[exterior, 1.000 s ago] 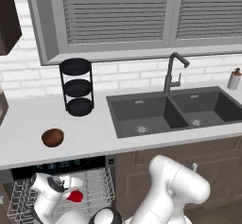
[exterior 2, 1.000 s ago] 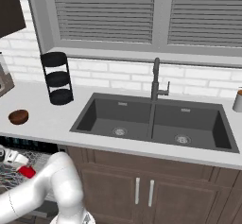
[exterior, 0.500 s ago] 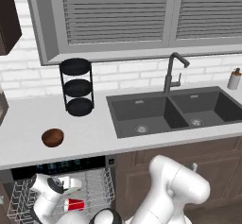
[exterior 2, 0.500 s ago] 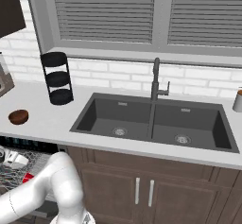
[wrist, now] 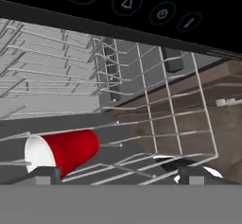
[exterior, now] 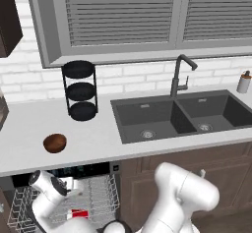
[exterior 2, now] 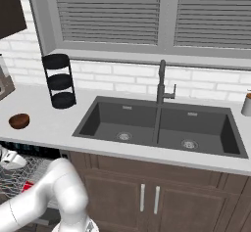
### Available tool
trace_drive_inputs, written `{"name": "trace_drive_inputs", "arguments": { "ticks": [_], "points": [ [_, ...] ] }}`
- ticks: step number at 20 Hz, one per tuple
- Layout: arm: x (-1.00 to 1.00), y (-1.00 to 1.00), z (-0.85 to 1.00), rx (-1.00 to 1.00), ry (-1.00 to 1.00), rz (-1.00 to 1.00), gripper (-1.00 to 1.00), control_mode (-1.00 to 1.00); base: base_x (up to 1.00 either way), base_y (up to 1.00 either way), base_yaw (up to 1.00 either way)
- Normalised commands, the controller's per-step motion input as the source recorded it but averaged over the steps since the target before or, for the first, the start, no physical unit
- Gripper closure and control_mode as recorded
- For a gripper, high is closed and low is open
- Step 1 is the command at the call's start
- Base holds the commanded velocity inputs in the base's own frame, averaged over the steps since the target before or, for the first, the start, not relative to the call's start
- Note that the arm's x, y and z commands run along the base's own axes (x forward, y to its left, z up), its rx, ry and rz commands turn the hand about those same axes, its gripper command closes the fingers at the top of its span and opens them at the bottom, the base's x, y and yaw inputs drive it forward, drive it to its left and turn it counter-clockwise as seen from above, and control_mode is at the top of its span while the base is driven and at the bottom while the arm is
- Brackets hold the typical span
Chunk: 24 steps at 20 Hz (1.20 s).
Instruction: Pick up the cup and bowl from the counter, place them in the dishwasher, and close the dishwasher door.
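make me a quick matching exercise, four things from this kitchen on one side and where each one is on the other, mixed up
Things:
1. cup
2. bowl
3. tiered stand
4. faucet

Places:
A. behind the double sink
B. on the counter, in front and to the left of the stand
C. lying on its side in the dishwasher rack
D. on the counter against the brick wall, left of the sink

Pairs: 1-C, 2-B, 3-D, 4-A
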Motion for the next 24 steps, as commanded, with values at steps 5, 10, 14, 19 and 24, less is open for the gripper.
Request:
{"name": "trace_drive_inputs", "arguments": {
  "ticks": [5,10,14,19,24],
  "points": [
    [-0.69,-0.01,0.88,0.26,0.0,0.07,-1.0,-1.0,0.0,0.0,0.0],
    [-0.14,0.0,1.0,0.19,0.06,0.02,-1.0,-1.0,0.0,0.0,0.0],
    [0.0,0.0,1.0,0.24,0.15,0.0,-1.0,-1.0,0.0,0.0,0.0],
    [0.07,0.0,1.0,0.17,0.16,0.0,-1.0,-1.0,0.0,0.0,0.0],
    [0.22,0.0,1.0,-0.02,0.11,-0.01,-1.0,-1.0,0.0,0.0,0.0]
  ]
}}
